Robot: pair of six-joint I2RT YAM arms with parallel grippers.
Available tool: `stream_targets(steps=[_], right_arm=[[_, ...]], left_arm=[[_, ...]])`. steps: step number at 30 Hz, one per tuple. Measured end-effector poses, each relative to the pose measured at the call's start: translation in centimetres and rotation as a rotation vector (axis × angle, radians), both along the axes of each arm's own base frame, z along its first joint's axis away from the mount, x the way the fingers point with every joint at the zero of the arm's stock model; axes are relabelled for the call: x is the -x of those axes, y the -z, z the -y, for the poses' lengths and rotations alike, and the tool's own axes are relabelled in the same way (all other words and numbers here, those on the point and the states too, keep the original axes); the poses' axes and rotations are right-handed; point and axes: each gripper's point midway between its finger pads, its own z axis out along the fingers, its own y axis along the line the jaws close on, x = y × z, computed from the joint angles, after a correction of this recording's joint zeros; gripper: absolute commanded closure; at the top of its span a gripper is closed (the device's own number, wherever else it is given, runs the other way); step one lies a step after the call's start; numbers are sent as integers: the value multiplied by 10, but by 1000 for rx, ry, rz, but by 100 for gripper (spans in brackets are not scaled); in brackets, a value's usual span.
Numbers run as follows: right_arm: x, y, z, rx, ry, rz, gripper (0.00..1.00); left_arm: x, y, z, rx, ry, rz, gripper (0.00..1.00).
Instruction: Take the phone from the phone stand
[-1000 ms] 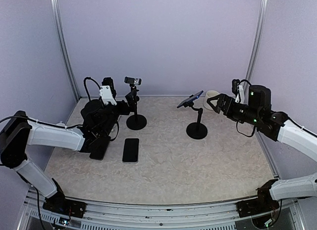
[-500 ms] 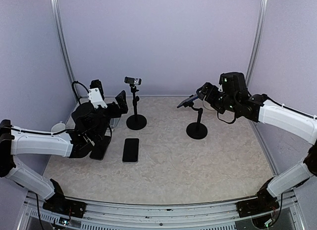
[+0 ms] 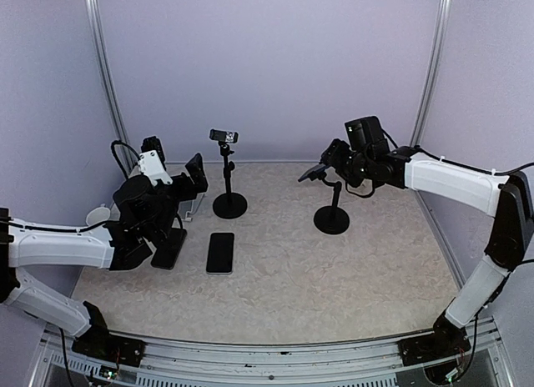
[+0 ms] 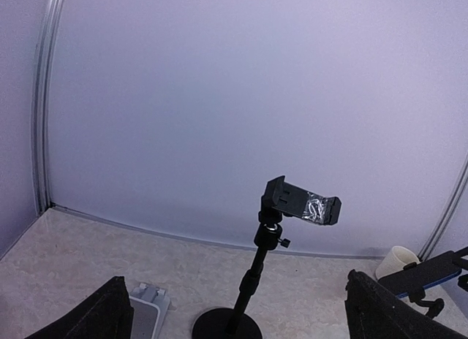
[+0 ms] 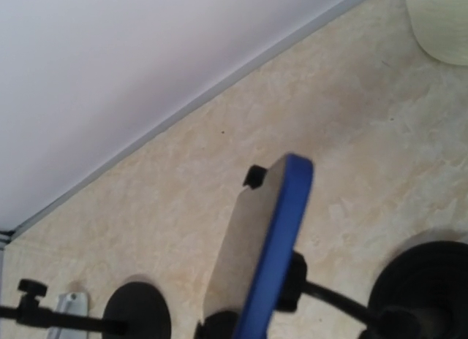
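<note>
A phone (image 3: 314, 170) in a blue case sits tilted in the clamp of a black phone stand (image 3: 332, 218) at the centre right. In the right wrist view the phone (image 5: 272, 244) fills the middle, edge-on, with its clamp behind it; no fingers show there. My right gripper (image 3: 335, 158) is at the phone's far right end, and whether it touches the phone cannot be made out. My left gripper (image 3: 195, 173) hangs at the left, away from that stand. Its fingers (image 4: 102, 313) are spread wide with nothing between them.
A second stand (image 3: 228, 205) with an empty clamp (image 4: 301, 202) is left of centre. A black phone (image 3: 220, 252) lies flat in front of it, and another dark slab (image 3: 167, 250) lies beside that. A white cup (image 3: 98, 214) stands at the left, another cup (image 5: 439, 21) behind the right stand.
My right arm has swung in from the right to the phone on the stand. The left arm has drawn back to the left, uncovering the cup there.
</note>
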Motion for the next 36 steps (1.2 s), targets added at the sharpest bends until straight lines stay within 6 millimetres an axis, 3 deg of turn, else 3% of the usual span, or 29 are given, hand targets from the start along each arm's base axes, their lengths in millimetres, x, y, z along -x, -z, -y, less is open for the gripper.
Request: stream_targets(steps=[6, 14, 29, 36], right_arm=[[-17, 13, -8, 9, 29, -25, 42], [-23, 29, -4, 28, 81, -67, 65], [-23, 21, -10, -27, 87, -69, 100], [-12, 16, -12, -5, 19, -80, 100]], left_arm=[[2, 0, -5, 0, -16, -1, 1], [5, 8, -12, -28, -41, -14, 1], [5, 6, -13, -41, -47, -9, 1], [8, 0, -12, -38, -27, 4, 1]])
